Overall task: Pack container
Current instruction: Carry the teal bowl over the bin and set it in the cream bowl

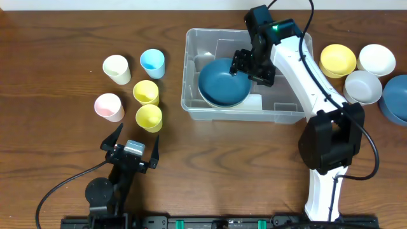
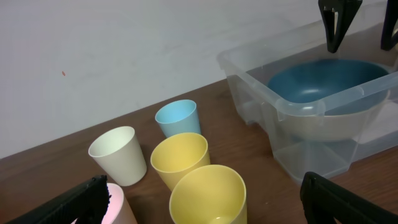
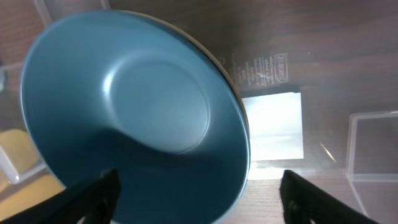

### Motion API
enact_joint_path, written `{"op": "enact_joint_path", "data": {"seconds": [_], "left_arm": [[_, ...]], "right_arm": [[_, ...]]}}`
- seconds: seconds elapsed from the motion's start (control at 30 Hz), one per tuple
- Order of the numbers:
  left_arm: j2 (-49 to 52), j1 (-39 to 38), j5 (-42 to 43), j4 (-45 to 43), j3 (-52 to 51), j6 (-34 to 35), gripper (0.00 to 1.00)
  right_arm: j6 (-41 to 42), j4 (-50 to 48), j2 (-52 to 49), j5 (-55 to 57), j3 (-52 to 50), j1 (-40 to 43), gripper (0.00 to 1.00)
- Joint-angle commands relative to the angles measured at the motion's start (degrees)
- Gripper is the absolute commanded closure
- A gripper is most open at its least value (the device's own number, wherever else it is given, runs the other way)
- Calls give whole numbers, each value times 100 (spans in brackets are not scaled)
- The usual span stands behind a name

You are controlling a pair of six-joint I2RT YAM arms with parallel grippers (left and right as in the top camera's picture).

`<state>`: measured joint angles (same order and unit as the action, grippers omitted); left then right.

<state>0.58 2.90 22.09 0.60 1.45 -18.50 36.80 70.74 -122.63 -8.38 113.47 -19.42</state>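
container (image 3: 373,146) print (image 3: 261,68) illegible, far-right blue bowl (image 1: 397,98) cropped, pink cup (image 2: 121,205) cropped

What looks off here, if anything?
The blue bowl seems to sit level in the container, at the end nearest the cups. The right hand hangs open above it, not touching. Nothing stands out.

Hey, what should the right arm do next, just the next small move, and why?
Probably lift the right gripper straight up, clear of the container. Its jaws stand open, and in the left wrist view its fingers hang above the blue bowl without touching it, so the bowl seems placed. The yellow bowl and others wait outside.
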Motion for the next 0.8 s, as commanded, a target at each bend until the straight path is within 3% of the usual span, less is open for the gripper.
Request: {"op": "enact_joint_path", "data": {"seconds": [0.0, 0.2, 0.4, 0.47, 0.77], "left_arm": [[-35, 26, 33, 179, -122, -94, 2], [-35, 26, 33, 179, -122, -94, 2], [-35, 26, 33, 179, -122, -94, 2], [-35, 26, 33, 179, -122, -94, 2], [-35, 26, 33, 179, -122, -94, 2]], "right_arm": [[-131, 74, 28, -24, 122, 9, 15], [-352, 1003, 160, -39, 1357, 374, 12], [-229, 2675, 461, 546, 3080, 1539, 1], [-732, 2660, 715, 251, 3115, 2065, 1], [-675, 2658, 1626, 496, 2492, 4385, 1]]}}
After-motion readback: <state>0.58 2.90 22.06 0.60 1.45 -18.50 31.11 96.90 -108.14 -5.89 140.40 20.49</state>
